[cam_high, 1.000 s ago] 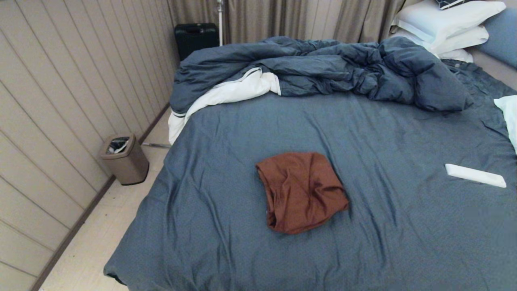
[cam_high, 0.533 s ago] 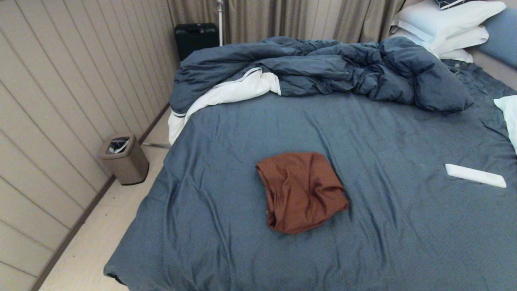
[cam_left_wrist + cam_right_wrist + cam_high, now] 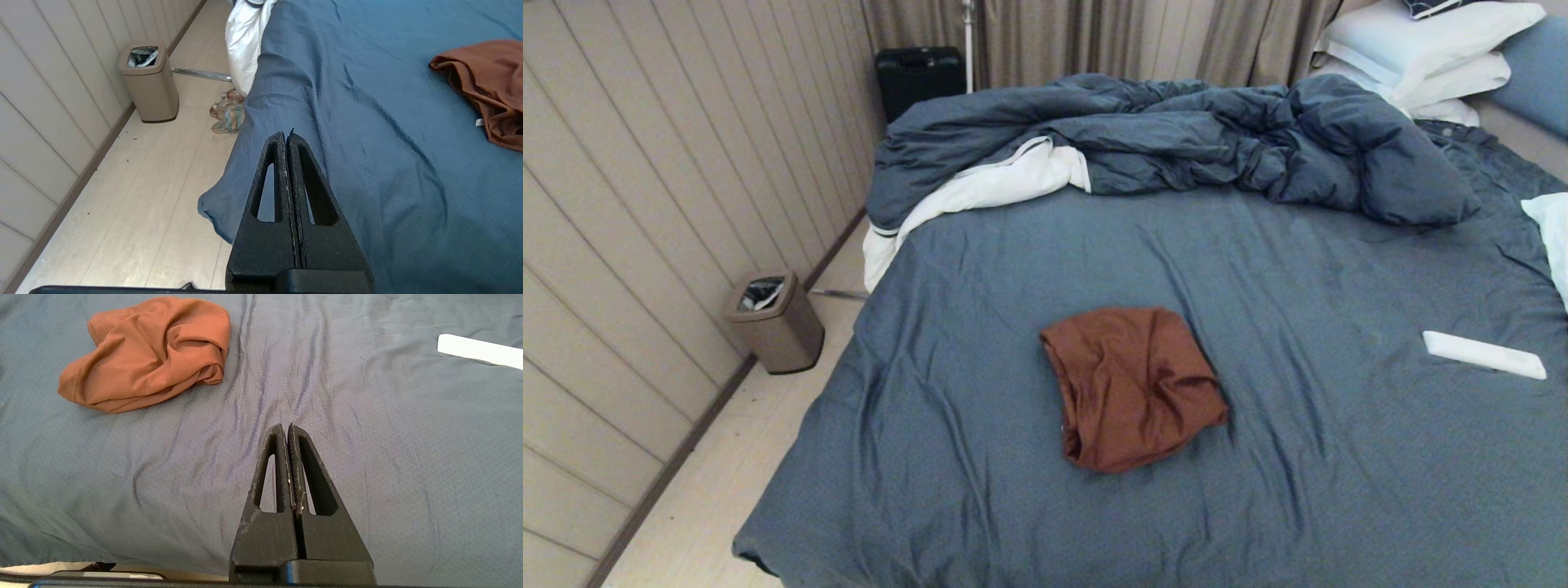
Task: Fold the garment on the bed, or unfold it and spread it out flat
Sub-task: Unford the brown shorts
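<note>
The rust-brown garment (image 3: 1134,387) lies bunched in a rumpled heap on the slate-blue sheet of the bed (image 3: 1045,261), near the middle. It also shows in the left wrist view as the garment (image 3: 486,85) and in the right wrist view as the garment (image 3: 147,351). My left gripper (image 3: 286,134) is shut and empty, hanging over the bed's near left corner, well short of the shorts. My right gripper (image 3: 284,426) is shut and empty above bare sheet near the front edge, apart from the shorts. Neither arm shows in the head view.
A rumpled dark blue duvet (image 3: 1176,139) with white lining fills the far half. White pillows (image 3: 1421,49) are stacked at the back right. A flat white object (image 3: 1484,354) lies on the sheet at the right. A beige bin (image 3: 774,320) stands on the floor at the left.
</note>
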Controlling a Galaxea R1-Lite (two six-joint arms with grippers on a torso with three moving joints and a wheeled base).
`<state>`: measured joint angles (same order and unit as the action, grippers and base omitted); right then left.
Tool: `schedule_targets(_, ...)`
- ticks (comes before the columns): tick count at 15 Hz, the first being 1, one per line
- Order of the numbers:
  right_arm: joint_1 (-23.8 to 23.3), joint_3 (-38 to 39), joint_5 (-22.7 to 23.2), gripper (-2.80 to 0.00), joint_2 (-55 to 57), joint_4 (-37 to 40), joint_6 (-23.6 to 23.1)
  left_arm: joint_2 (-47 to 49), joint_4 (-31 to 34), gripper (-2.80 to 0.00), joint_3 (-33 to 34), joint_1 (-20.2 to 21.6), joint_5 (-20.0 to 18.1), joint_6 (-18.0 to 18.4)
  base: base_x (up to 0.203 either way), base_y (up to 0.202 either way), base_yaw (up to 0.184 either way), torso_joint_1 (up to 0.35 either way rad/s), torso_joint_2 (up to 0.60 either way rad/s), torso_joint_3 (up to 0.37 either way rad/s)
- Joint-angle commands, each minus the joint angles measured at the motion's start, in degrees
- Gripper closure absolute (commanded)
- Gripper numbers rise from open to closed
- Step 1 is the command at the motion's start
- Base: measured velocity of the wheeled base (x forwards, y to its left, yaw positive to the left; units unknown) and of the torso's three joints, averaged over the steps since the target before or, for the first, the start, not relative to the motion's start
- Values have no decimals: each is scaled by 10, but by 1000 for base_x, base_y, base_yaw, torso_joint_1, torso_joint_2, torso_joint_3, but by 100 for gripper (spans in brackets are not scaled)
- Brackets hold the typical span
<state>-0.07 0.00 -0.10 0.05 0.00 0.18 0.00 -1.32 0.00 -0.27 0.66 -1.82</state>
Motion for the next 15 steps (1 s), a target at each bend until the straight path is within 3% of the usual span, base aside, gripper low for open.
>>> schedule_targets(1, 0, 0, 0, 0, 1, 0, 0, 2, 0, 0, 0, 0, 0, 0, 0, 0, 0, 0, 0, 0)
schedule_targets(15, 0, 0, 0, 0, 1, 0, 0, 2, -1, 0, -1, 0, 0, 1, 0, 0, 0, 0, 0, 0)
